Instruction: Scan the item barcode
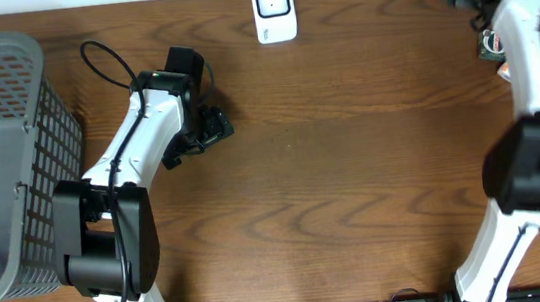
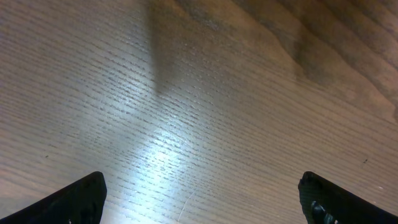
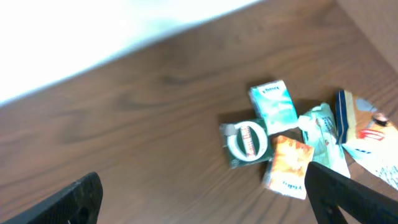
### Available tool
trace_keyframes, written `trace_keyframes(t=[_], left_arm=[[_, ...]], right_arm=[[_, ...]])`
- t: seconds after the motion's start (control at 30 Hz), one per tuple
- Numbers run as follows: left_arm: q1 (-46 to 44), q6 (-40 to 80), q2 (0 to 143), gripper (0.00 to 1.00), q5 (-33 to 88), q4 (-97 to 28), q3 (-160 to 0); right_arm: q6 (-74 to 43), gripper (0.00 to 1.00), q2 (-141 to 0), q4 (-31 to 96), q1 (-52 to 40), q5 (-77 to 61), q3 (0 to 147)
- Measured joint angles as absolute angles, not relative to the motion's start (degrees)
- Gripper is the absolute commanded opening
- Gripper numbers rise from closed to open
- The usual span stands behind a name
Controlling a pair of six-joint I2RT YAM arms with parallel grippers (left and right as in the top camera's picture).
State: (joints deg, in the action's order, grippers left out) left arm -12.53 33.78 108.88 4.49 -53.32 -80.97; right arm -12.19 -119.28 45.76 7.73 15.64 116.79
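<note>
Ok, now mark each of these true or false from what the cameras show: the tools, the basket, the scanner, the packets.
1. The left tool grips a packet. False: it is open and empty, with only bare table under it.
2. The basket stands at the left edge of the table. True.
3. The white scanner lies inside the basket. False: it sits on the wood at the far edge, near the middle.
4. The teal packet lies on the table among other small packets. True.
5. The right tool is open with nothing between its fingers. True.
</note>
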Motion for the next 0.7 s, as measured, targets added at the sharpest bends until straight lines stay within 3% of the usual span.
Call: trace_keyframes(t=[0.37, 0.5, 0.7], left_arm=[[-12.53, 33.71, 108.88, 0.98, 4.49, -53.28, -80.97], [-12.53, 33.63, 108.88, 0.97, 4.49, -53.36, -80.97], [-12.53, 33.61, 108.88, 0.98, 4.49, -53.32, -80.97]], right_arm=[[-17.34, 0.99, -92.84, 70.91, -1.52, 5.21, 116.79], [-17.41, 0.99, -85.38, 70.57, -7.25, 4.58, 110.89], [-17.61, 0.99, -70.46, 60.62, -13.89, 4.36, 86.78]])
